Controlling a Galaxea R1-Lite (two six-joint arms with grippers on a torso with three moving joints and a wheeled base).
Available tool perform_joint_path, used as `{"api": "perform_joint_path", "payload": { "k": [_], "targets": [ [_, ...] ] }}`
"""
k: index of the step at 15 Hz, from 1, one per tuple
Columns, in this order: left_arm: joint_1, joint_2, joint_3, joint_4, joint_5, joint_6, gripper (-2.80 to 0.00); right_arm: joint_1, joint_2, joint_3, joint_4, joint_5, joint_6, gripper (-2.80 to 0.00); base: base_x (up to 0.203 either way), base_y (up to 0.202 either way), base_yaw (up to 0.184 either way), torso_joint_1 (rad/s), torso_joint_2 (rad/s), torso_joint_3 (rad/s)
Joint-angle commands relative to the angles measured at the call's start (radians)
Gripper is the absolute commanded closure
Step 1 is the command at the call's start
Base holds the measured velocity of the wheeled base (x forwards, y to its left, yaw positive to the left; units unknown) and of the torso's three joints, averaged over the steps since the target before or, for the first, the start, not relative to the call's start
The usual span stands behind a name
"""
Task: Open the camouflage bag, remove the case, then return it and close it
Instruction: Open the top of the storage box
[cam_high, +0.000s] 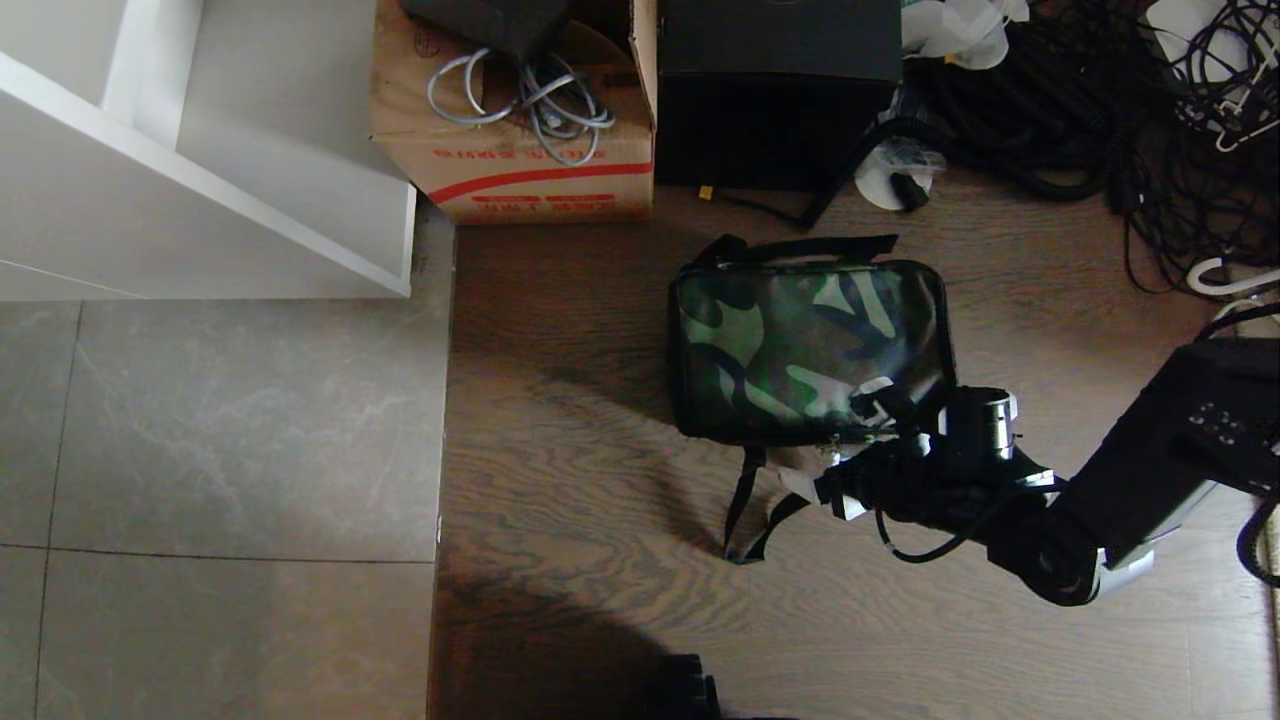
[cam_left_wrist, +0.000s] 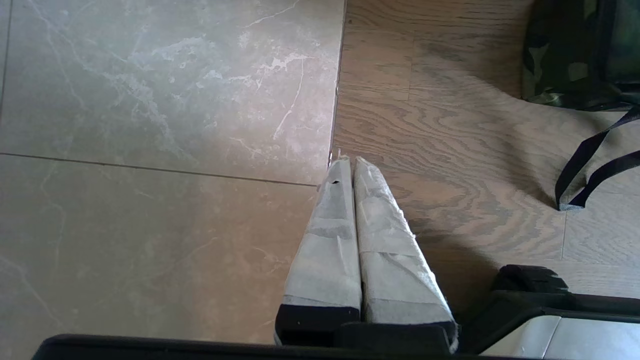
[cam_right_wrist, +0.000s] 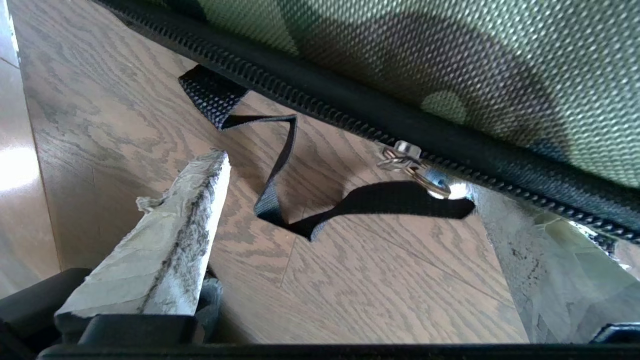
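The camouflage bag (cam_high: 808, 350) lies zipped shut on the wooden floor (cam_high: 560, 480), just right of centre. At its five o'clock corner the right pincer (cam_right_wrist: 345, 190) hangs spread wide beside the zipper pull (cam_right_wrist: 415, 167). The left pincer (cam_left_wrist: 350, 172) sits pressed together, well apart.

A: Right arm (cam_high: 1150, 480), look of it?
B: Black boxy housing, rows of small holes on top, pale grey plate on the underside. Round black joint behind the wrist, a silver-ringed cylinder above it, and a thin black cable looping below.
A: Right gripper (cam_right_wrist: 345, 180)?
B: Fingers (cam_right_wrist: 165, 240) wrapped in off-white tape, frayed and grey-smudged, tapering from black mounts.
A: Left gripper (cam_left_wrist: 350, 162)?
B: Same tape, cleaner, layered in bands. Black blocks behind the fingers; beside them, black moulding with a silver-grey panel.
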Motion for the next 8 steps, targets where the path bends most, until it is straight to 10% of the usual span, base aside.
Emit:
{"api": "perform_joint_path", "payload": {
  "k": [1,5,6,8],
  "targets": [
    [-0.001,0.0,0.008,0.0,0.001,-0.001,0.0,0.002,0.029,0.0,-0.027,0.001,-0.001,-2.8,0.0,0.0,0.0,0.0,0.0,0.0],
    [0.0,0.0,0.008,0.0,0.001,-0.001,0.0,0.0,0.057,0.0,-0.079,0.0,-0.001,-2.73,0.0,0.0,0.0,0.0,0.0,0.0],
    [-0.001,0.0,0.008,0.0,0.001,-0.001,0.0,0.001,0.066,0.0,-0.099,-0.001,-0.001,0.0,0.0,0.0,0.0,0.0,0.0,0.0],
    [-0.001,0.0,0.008,0.0,0.001,-0.001,0.0,0.002,0.078,-0.007,-0.124,-0.002,-0.003,0.0,0.0,0.0,0.0,0.0,0.0,0.0]
  ]
}}
